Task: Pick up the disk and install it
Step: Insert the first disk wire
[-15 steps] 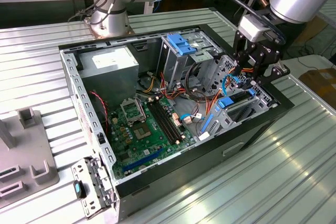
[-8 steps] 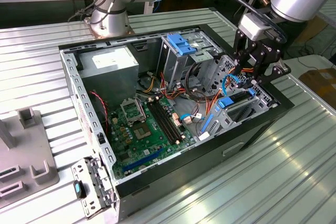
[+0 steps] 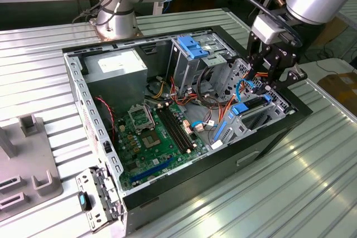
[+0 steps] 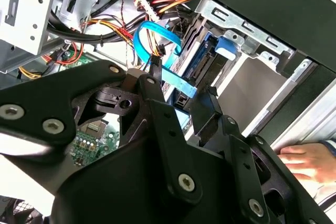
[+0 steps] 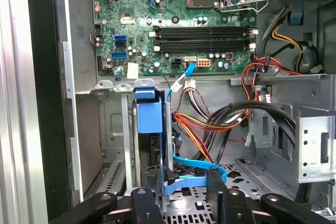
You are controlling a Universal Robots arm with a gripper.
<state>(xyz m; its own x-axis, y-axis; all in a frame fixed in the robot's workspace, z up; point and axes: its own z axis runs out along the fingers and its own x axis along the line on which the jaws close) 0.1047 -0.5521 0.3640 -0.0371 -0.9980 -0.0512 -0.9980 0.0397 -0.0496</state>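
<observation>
The disk (image 3: 252, 108) stands on edge in the drive bay at the front corner of the open computer case (image 3: 83, 104), on the exterior view's right. Its dark body and blue rail (image 4: 202, 61) show in the second wrist view, and the blue rail (image 5: 148, 116) in the first wrist view. My gripper (image 3: 263, 85) hangs just above the bay. Both wrist views show its black fingers (image 4: 152, 77) spread apart over the disk's near end, with a blue flat cable (image 5: 194, 163) between them. The gripper (image 4: 181, 82) (image 5: 181, 195) is open and holds nothing that I can see.
Loose red, yellow and black wires (image 5: 210, 121) crowd the bay beside the disk. A metal drive cage with a blue latch (image 3: 192, 45), the grey power supply (image 3: 114, 65) and the green motherboard (image 3: 150, 137) lie deeper in the case. A person's hand (image 4: 307, 161) rests outside the case wall.
</observation>
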